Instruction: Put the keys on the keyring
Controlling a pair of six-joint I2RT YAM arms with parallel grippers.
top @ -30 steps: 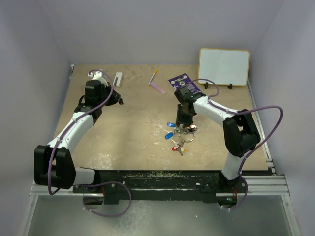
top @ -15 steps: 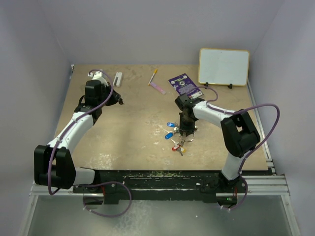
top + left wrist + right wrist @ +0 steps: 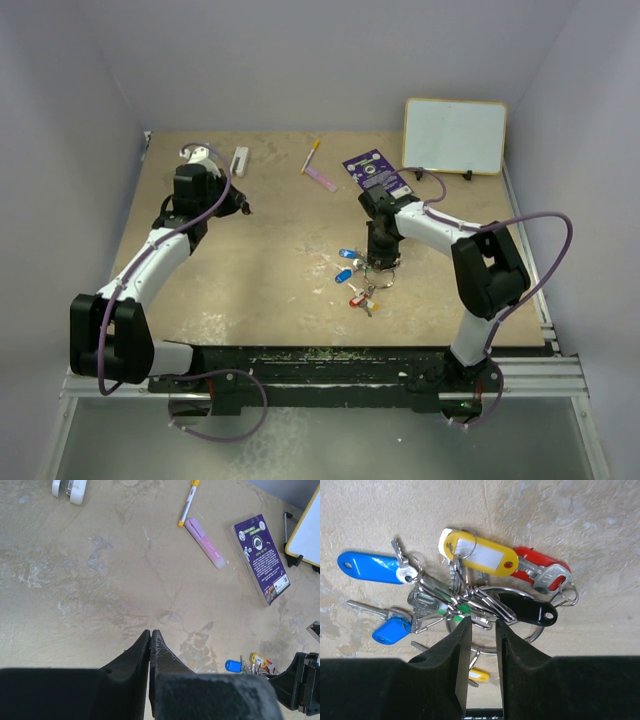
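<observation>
The right gripper points down over the bunch of keys, its jaws standing a narrow gap apart with tabletop showing between them. The tips sit at the tangle of metal in the middle of the bunch, and whether they touch any of it cannot be told. Nothing is plainly clamped. Seen from the right wrist, the keys fan out beyond the tips. 1 long blue tag lies far left and a smaller blue tag below it. A yellow tag with a white label lies just past the gap, with a red tag to its right. A black tag is just beside the right-hand tip. A bit of green shows in the tangle, and a small yellow tag is visible through the gap. The keyring curves as a thin silvery arc under the black tag and runs behind the jaws. Several keys hang on small rings of their own, and which of them are threaded on the big ring is not clear. In the top view the bunch lies near the middle of the tabletop, toward the near edge. The left gripper is well apart from it at the far left, its jaws pressed together on nothing, above bare tabletop. Beyond the bunch lie a purple card, a pink highlighter and a pen.
</observation>
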